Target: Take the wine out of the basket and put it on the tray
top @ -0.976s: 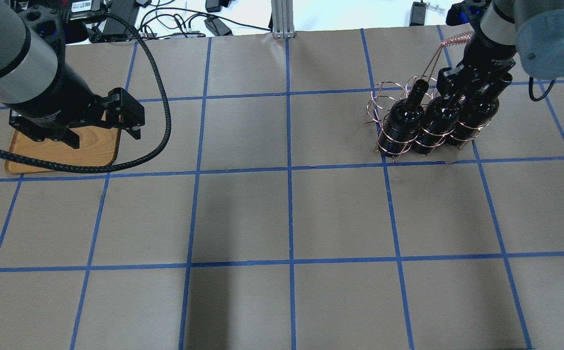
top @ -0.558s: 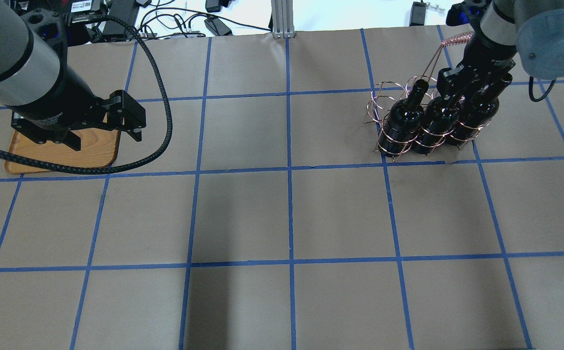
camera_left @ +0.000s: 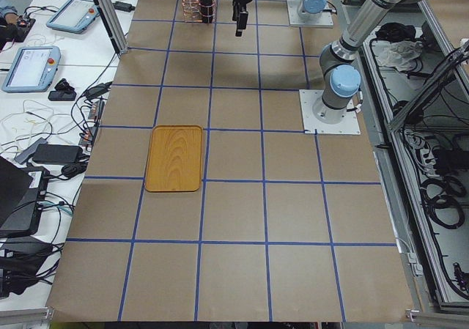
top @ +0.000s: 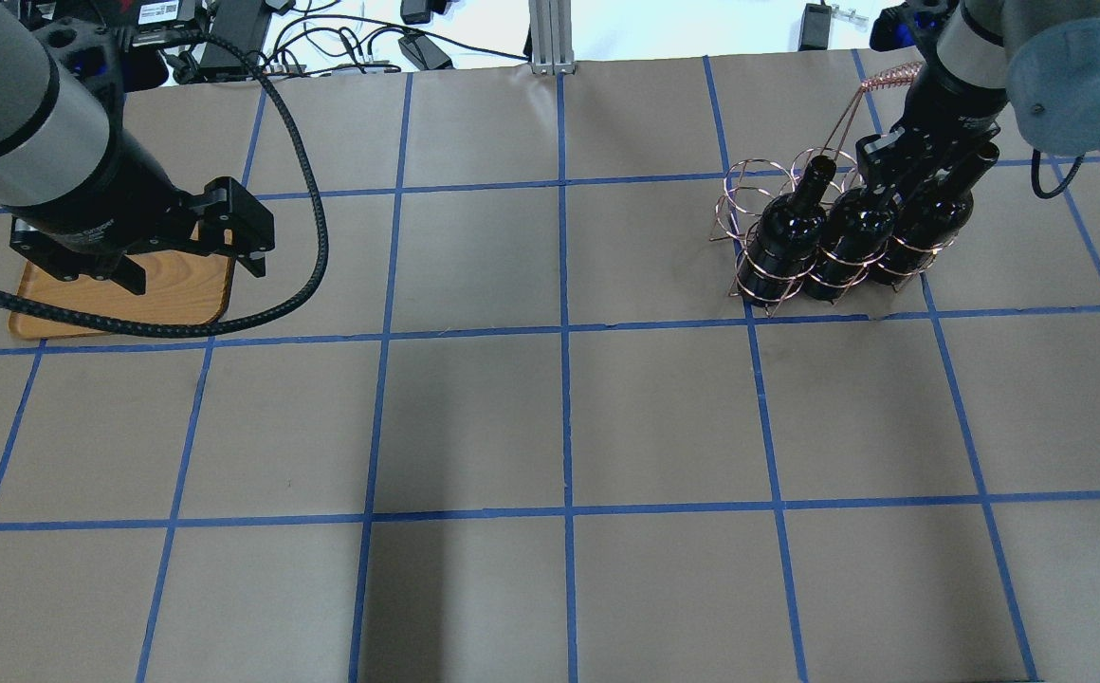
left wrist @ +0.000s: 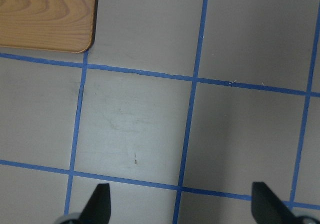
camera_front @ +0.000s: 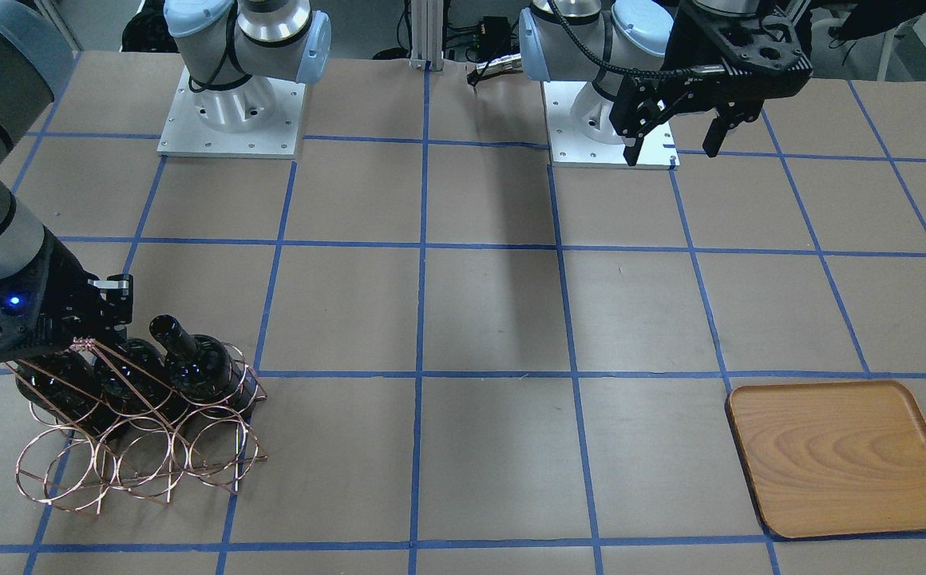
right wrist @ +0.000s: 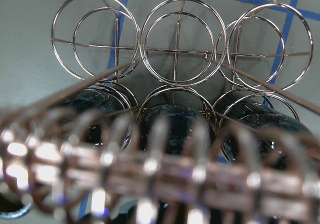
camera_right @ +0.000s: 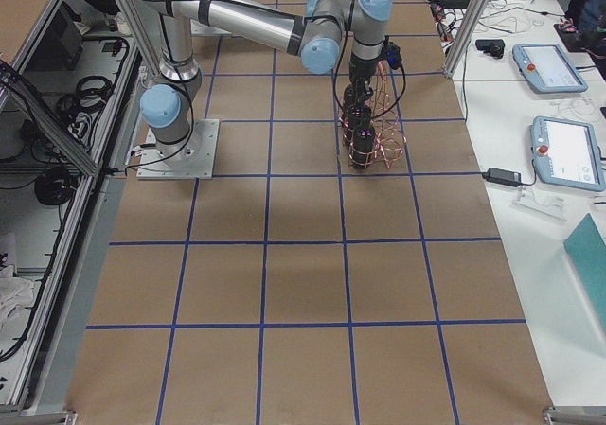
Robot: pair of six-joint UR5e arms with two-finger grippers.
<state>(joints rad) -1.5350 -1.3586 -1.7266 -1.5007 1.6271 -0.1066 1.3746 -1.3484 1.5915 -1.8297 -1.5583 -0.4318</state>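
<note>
Overhead, left to right. Left pincer [top: 192, 268] hangs above bare table, away from the tray, fingers spread wide, nothing between them. Tray [top: 180, 294] lies flat on the table, nothing on the wood I can see. There's white print on that pincer's body, too small to read.

Far right is the basket [top: 744, 194], well apart from the tray. Wine [top: 790, 228]: three bottles alike, upright in the row nearer the robot. The far row of rings is vacant. No labels on the glass.

Right pincer [top: 891, 175] sits among the necks, roughly at the middle bottle's, beside the handle [top: 894, 74] wires. Can't tell if it's clamped. Its wrist cam shows only blurred coil, rings and bottles.

Key geometry: bottle axis vertical, neck up, pincer at the top end. I'd judge the pull to be straight up, clear of rings and handle. Right arm is far nearer.
</note>
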